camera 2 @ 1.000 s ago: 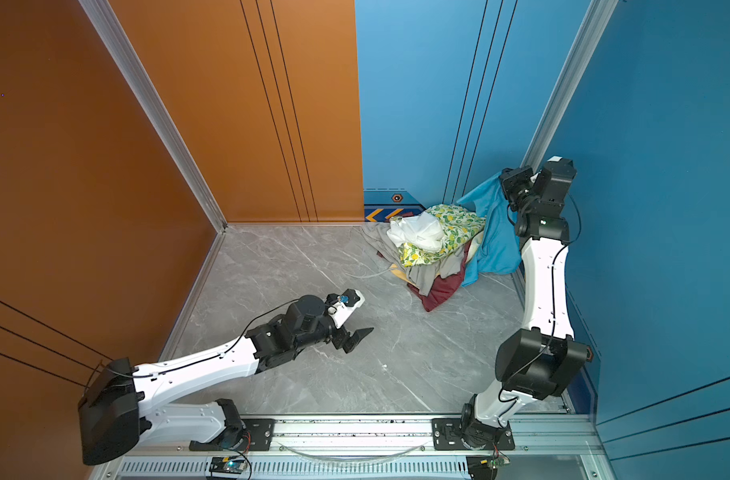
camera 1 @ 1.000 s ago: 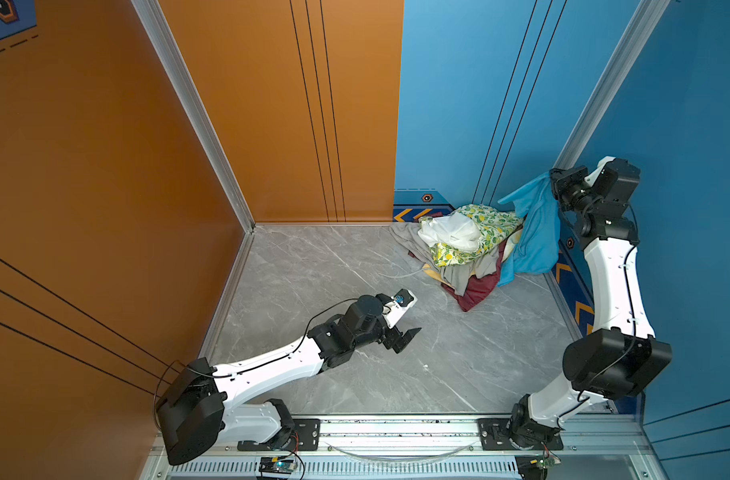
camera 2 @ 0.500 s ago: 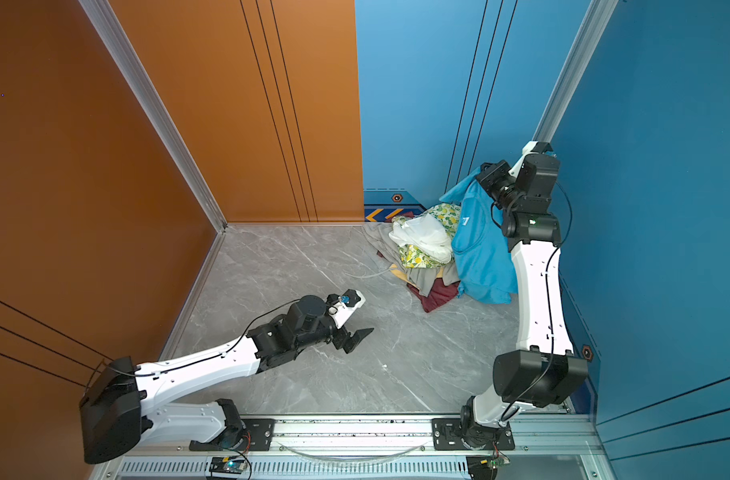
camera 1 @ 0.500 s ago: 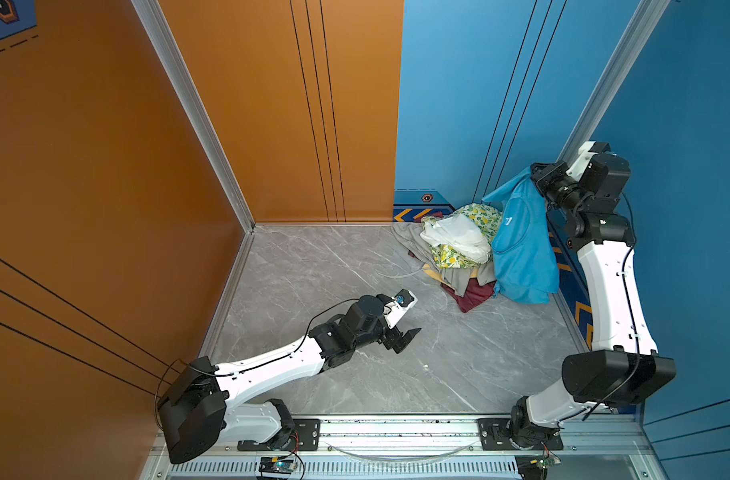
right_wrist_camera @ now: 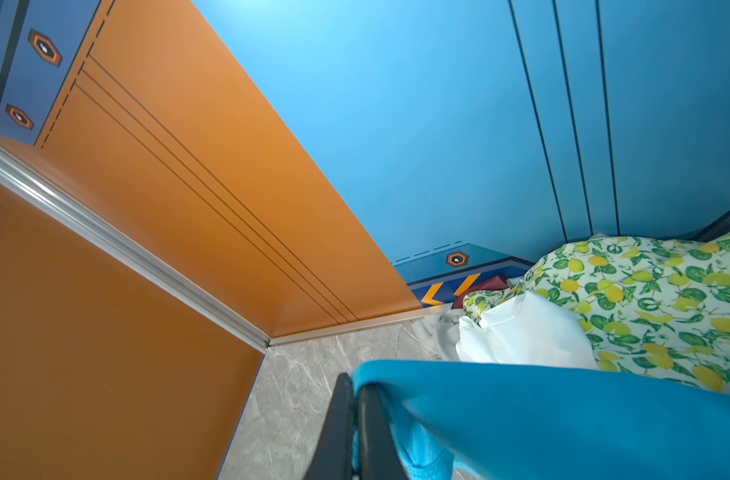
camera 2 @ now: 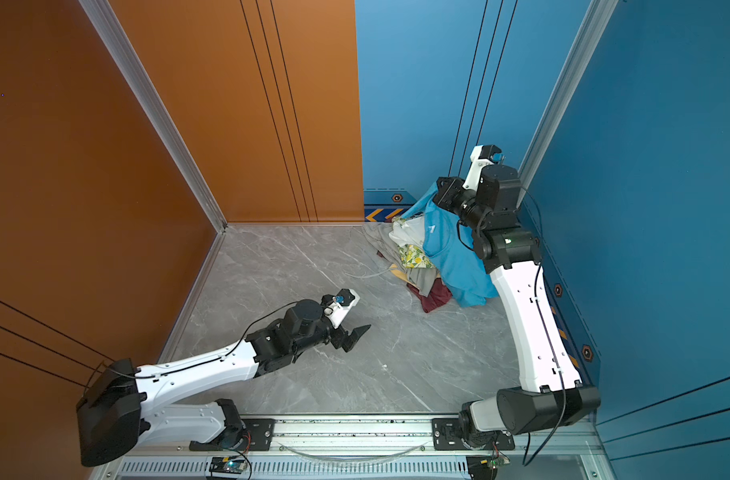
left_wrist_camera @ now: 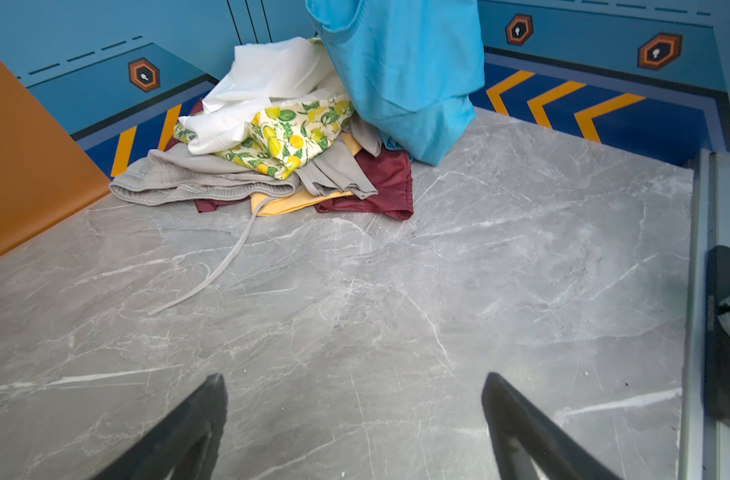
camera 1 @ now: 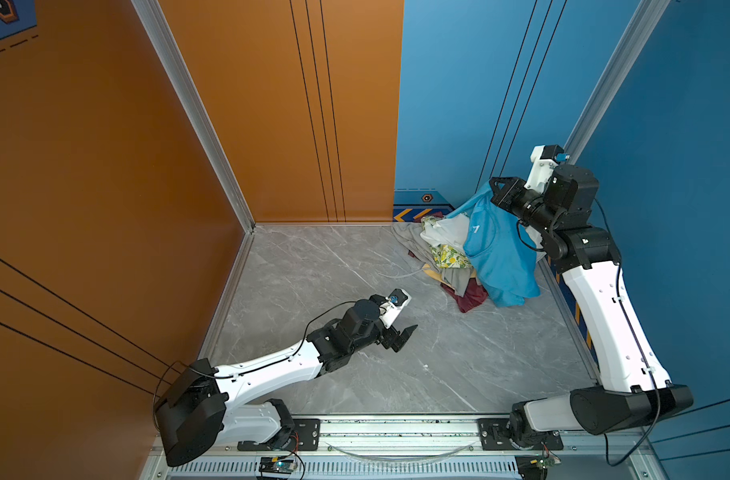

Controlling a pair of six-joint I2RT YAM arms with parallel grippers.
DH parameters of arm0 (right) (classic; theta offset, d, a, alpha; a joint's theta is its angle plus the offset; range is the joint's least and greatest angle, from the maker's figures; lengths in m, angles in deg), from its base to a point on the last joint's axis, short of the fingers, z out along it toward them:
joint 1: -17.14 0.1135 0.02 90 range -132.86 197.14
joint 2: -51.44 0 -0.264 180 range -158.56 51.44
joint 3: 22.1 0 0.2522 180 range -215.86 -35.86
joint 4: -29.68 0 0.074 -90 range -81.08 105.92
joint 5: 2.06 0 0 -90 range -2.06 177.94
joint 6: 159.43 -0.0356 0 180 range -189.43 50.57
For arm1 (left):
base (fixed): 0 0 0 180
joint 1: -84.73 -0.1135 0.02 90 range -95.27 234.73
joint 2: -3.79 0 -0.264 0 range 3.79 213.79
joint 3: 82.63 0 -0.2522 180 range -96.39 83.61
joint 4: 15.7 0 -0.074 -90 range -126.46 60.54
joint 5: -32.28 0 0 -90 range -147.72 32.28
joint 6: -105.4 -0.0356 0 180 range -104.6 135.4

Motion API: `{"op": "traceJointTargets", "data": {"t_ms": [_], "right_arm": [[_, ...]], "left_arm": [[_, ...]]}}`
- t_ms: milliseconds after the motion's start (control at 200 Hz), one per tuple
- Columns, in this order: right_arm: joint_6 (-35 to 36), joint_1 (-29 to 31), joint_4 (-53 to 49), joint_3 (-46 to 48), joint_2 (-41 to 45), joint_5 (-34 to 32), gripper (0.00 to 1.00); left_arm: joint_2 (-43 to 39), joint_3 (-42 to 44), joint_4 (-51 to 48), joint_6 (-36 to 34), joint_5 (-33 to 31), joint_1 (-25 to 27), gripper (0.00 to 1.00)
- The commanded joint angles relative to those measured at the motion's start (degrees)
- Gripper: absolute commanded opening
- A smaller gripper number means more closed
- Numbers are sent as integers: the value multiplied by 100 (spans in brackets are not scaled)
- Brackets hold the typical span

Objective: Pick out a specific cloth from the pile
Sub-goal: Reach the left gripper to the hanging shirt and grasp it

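Two claws are mine, and only one is working. My right claw [right_wrist_camera: 357, 384] is pressed together on an upper edge of the cloth [camera 1: 500, 257], pinching the sky-blue fabric high above the pile [camera 1: 442, 249]. The cloth hangs from that pinch as a long drape on the pile's right side. Its lower hem is bunched on the desk [camera 1: 459, 365] just beside the maroon piece [left_wrist_camera: 388, 178], and its inner face leans on the white piece [left_wrist_camera: 268, 75] and the lemon print [left_wrist_camera: 297, 137]. My left claw [left_wrist_camera: 353, 376] is spread wide and empty, low over bare desk, well apart from the pile on its near side.

I judge the step in hand to be lifting the cloth free. To do it well I should raise it and draw it away from the pile toward open desk, not across the heap, so the hem does not drag the maroon or grey pieces [left_wrist_camera: 197, 183] along. My pinch takes only a thin fold of soft fabric, so a slow, even pull looks safer than a jerk, which could slip it out. I should watch the hem leave the desk with nothing clinging. I cannot tell whether any part of the cloth is trapped under the pile. If something rides up, my left claw could press the pile down.
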Motion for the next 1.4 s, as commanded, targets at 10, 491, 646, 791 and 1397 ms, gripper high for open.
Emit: {"op": "traceJointTargets", "data": {"t_ms": [10, 491, 646, 791, 1397], "right_arm": [[379, 182, -130, 326, 374, -263, 0], [85, 342, -146, 722, 552, 430, 0], [31, 332, -139, 735, 547, 543, 0], [-24, 278, -131, 684, 559, 636, 0], [-17, -211, -85, 1058, 724, 702, 0]], "left_arm": [[62, -475, 353, 190, -167, -62, 96], [2895, -3353, 1772, 58, 513, -81, 96], [3823, -4350, 2060, 19, 660, -109, 96], [4489, -4979, 2284, 50, 718, -175, 95], [4698, -5102, 3149, 442, 667, -212, 0]]}}
